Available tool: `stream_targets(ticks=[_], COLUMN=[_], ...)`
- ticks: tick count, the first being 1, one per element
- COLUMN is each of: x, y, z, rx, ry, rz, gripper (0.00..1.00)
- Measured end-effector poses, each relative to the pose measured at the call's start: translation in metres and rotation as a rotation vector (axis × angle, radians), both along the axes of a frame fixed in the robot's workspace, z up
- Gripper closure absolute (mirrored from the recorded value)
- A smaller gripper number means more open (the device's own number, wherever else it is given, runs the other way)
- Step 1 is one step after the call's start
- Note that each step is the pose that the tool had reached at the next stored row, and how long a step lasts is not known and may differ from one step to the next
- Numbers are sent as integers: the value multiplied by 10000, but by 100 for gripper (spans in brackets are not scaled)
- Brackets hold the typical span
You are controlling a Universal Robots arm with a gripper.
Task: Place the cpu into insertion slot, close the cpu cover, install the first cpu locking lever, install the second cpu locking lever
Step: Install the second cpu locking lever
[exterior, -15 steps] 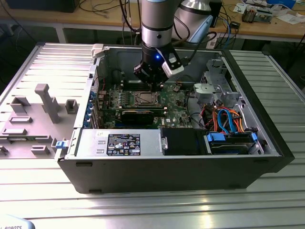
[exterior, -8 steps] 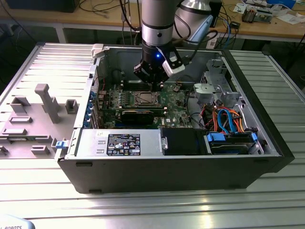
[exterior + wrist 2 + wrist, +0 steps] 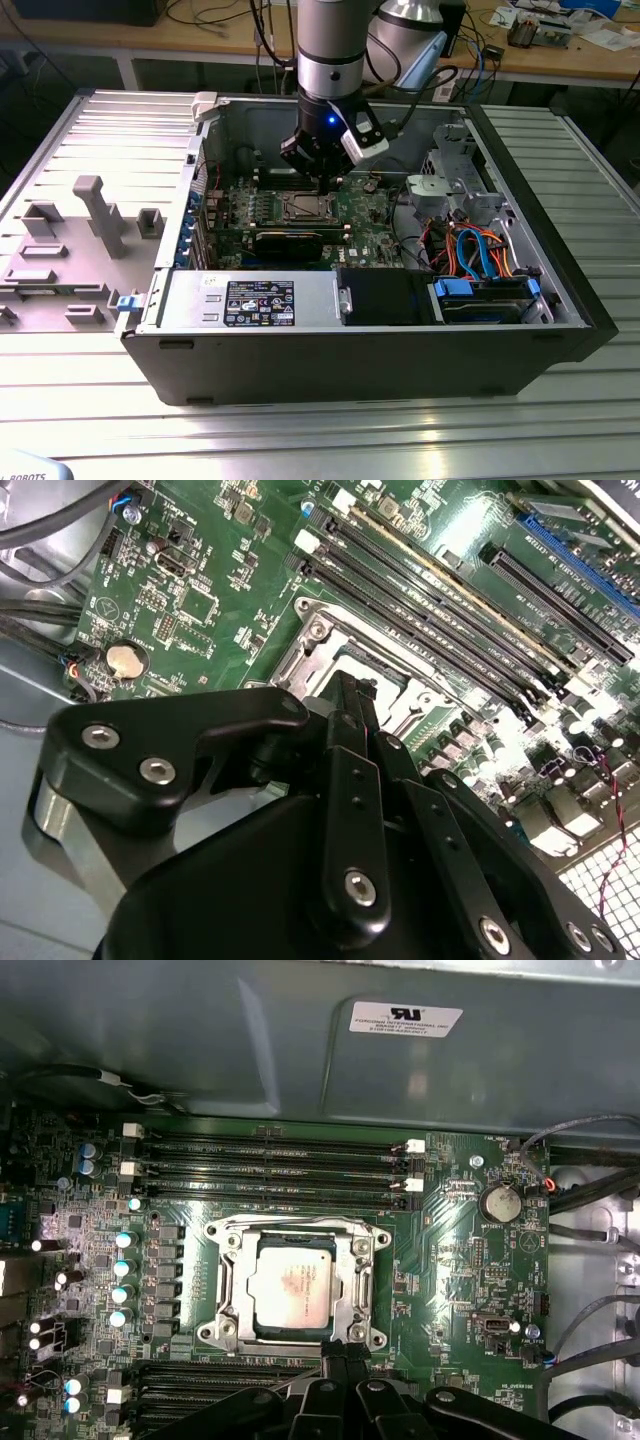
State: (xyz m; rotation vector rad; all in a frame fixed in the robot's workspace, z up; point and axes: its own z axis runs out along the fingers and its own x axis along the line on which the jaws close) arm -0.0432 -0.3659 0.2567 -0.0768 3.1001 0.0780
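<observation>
The cpu (image 3: 293, 1285), a dull silver square, lies flat inside the insertion slot (image 3: 214, 1332) on the green board. The cpu cover (image 3: 231, 1285), a thin silver frame, lies down around it with the chip showing through its window. My gripper (image 3: 341, 1346) hangs just above one edge of the slot, fingers pressed together and shut, with nothing visible between them. In the second wrist view the black fingers (image 3: 345, 780) point down at the cover (image 3: 322, 645). In the exterior view my gripper (image 3: 320, 185) hovers over the slot (image 3: 304, 208) inside the open computer case.
Long memory slots (image 3: 270, 1165) run beside the slot, with the grey case wall (image 3: 300, 1040) behind them. Cables (image 3: 590, 1190) and a coin battery (image 3: 502, 1201) lie to one side. A black expansion card (image 3: 290, 240), orange and blue cables (image 3: 480, 250), and a grey fixture tray (image 3: 80, 250) also stand nearby.
</observation>
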Motion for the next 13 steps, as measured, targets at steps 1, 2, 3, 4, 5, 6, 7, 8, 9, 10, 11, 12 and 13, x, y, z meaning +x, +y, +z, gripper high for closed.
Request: stream_targets(ticks=[1, 2, 3, 4, 5, 6, 7, 8, 9, 10, 11, 12, 13], x=[0, 0, 0, 0, 0, 0, 0, 0, 0, 0, 0, 0, 0], y=[0, -1, -1, -1, -1, -1, -1, -1, -1, -1, -2, -2, -2], z=[0, 0, 0, 0, 0, 0, 0, 0, 0, 0, 0, 0, 0], rx=[0, -1, -1, 0, -1, 0, 0, 0, 0, 0, -1, 0, -1], ry=[0, 0, 0, 1, 0, 0, 1, 0, 0, 0, 1, 0, 0], rz=[0, 0, 0, 0, 0, 0, 0, 0, 0, 0, 0, 0, 0], gripper=[89, 89, 89, 89, 89, 89, 89, 89, 89, 89, 89, 89, 89])
